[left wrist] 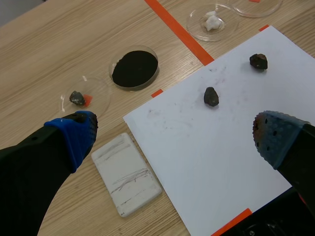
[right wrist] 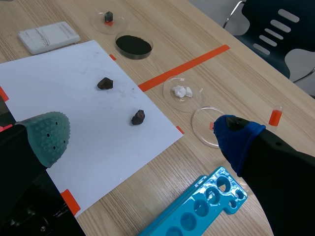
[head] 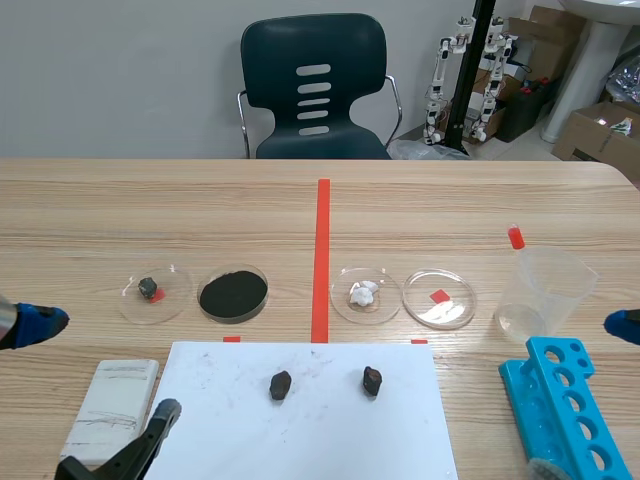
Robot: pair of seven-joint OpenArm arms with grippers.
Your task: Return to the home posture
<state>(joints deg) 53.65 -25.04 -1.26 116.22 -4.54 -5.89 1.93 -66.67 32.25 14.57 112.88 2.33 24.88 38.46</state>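
Wooden table [head: 120, 200] with a white sheet [head: 220, 420] and two dark lumps [head: 281, 385] on it. Low at the left edge of the scene, well apart from the lumps: left gripper [left wrist: 174, 132]. Hangs above the table, over the sheet's edge and beside a white block [left wrist: 127, 173]. Stands wide open. Holds nothing, touches nothing. Low at the right edge of the scene: right gripper [right wrist: 142, 133]. Hangs to the right of the sheet, near a blue rack [right wrist: 202, 206]. Stands wide open too, with nothing gripped and nothing touched.

Blue tube rack [head: 562, 412] — edge-cropped
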